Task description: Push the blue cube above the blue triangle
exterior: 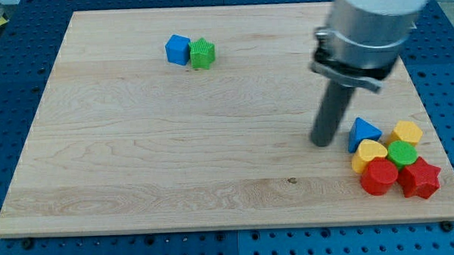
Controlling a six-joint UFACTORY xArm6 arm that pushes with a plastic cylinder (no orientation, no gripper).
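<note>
The blue cube [177,50] sits near the view's top left, touching a green star-shaped block [202,53] on its right. The blue triangle [363,132] lies at the view's lower right, at the top left of a cluster of blocks. My tip [321,141] rests on the board just left of the blue triangle, a small gap apart, and far to the right and below the blue cube.
The cluster by the triangle holds a yellow heart [369,153], a yellow block [406,132], a green block [402,153], a red cylinder [379,177] and a red star [419,178]. The wooden board [137,161] ends close to the cluster on the right.
</note>
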